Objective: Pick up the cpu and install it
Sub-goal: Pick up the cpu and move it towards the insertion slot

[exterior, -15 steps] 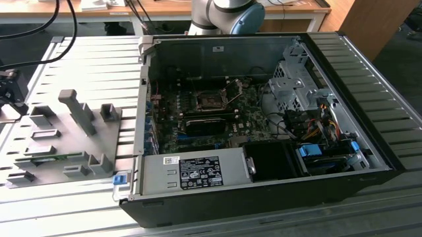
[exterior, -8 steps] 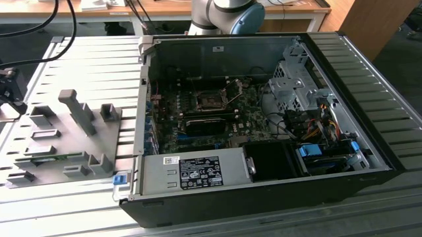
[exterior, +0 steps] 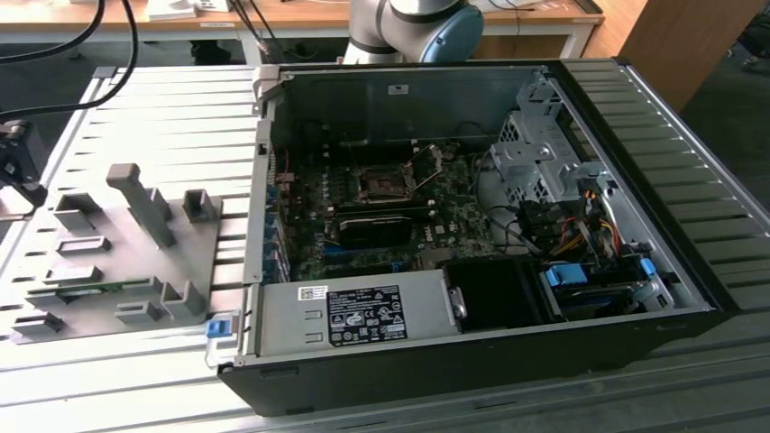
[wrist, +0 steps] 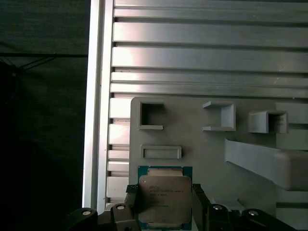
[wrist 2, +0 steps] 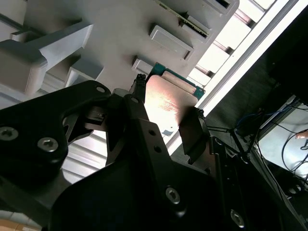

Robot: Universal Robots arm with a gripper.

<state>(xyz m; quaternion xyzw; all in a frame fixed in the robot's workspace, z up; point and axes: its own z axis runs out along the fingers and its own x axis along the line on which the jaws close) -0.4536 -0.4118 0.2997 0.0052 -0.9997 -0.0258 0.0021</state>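
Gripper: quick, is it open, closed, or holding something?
Gripper: closed on the cpu, with a finger at each side.

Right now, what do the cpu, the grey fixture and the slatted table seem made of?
The cpu: silvery metal lid, dull sheen, on a green board edge. The grey fixture: matte, even colour, probably plastic. The slatted table: bright streaky reflections, likely aluminium.

Wooden desk (exterior: pixel 301 20), dark floor (exterior: pixel 737 101), perhaps carpet
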